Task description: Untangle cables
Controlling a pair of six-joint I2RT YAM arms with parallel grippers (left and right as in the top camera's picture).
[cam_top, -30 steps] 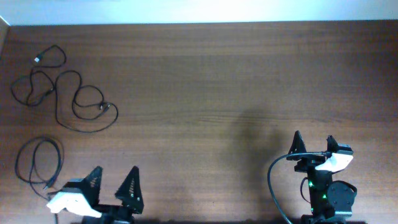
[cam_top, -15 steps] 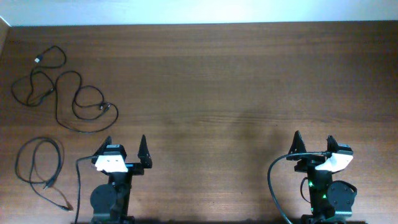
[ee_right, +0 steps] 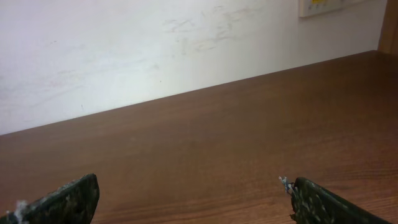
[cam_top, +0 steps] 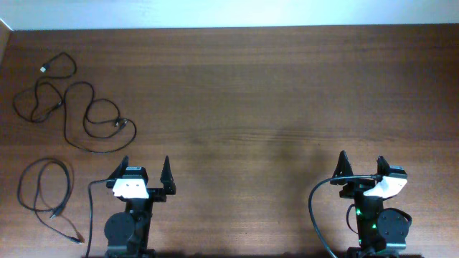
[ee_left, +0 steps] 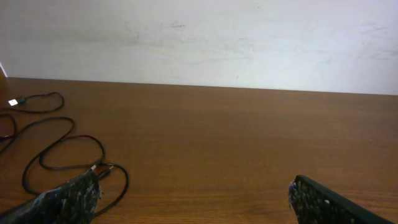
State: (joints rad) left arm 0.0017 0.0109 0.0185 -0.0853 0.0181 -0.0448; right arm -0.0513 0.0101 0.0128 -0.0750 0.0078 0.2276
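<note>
A thin black cable (cam_top: 72,107) lies in loose loops at the table's far left, with a pale plug end at its top. It also shows in the left wrist view (ee_left: 62,146). A second thin black cable (cam_top: 44,190) lies coiled near the front left. The two lie apart. My left gripper (cam_top: 145,166) is open and empty, to the right of the coiled cable and in front of the looped one. My right gripper (cam_top: 361,163) is open and empty at the front right, far from both cables.
The wooden table (cam_top: 258,93) ends at a white wall along the back. A thicker black arm cable (cam_top: 314,211) curves beside the right arm's base. Another runs down beside the left arm's base (cam_top: 90,215).
The left arm swung from a higher position at the front left edge to upright at its base one second to half a second ago. Since then nothing has moved.
</note>
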